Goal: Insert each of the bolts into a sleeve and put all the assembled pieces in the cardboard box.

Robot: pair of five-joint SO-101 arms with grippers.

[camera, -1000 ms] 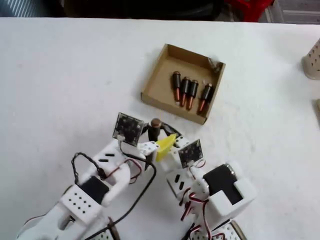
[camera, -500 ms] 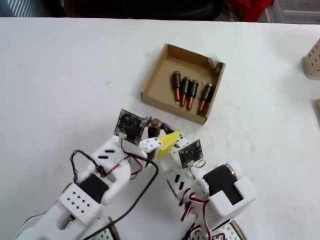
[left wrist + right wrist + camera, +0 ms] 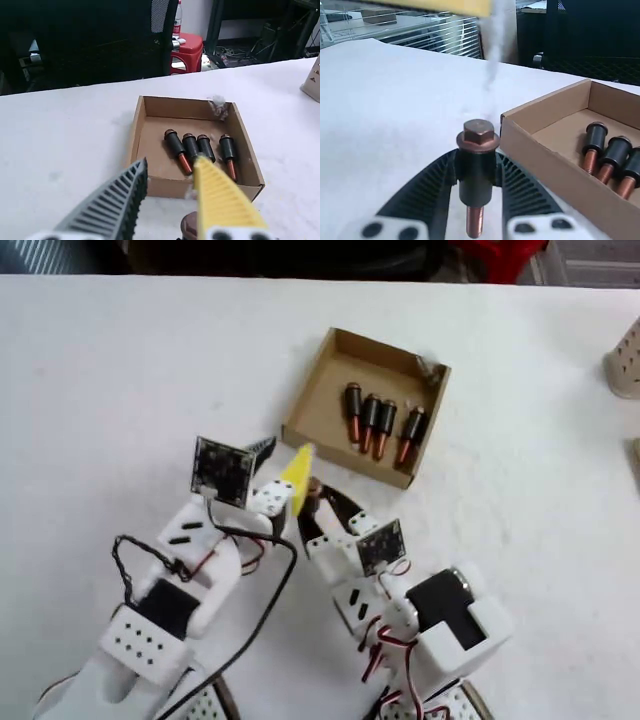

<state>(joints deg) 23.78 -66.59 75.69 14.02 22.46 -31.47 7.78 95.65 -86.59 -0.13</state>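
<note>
One sleeved bolt (image 3: 476,172) upright, clamped between right jaws; left jaws apart nearby.

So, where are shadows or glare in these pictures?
High view: the white table is evenly bright, with only soft shadow inside the shallow cardboard box. Left wrist view: the room behind is dark. Right wrist view: the copper bolt in its black sleeve shows no strong glare.
</note>
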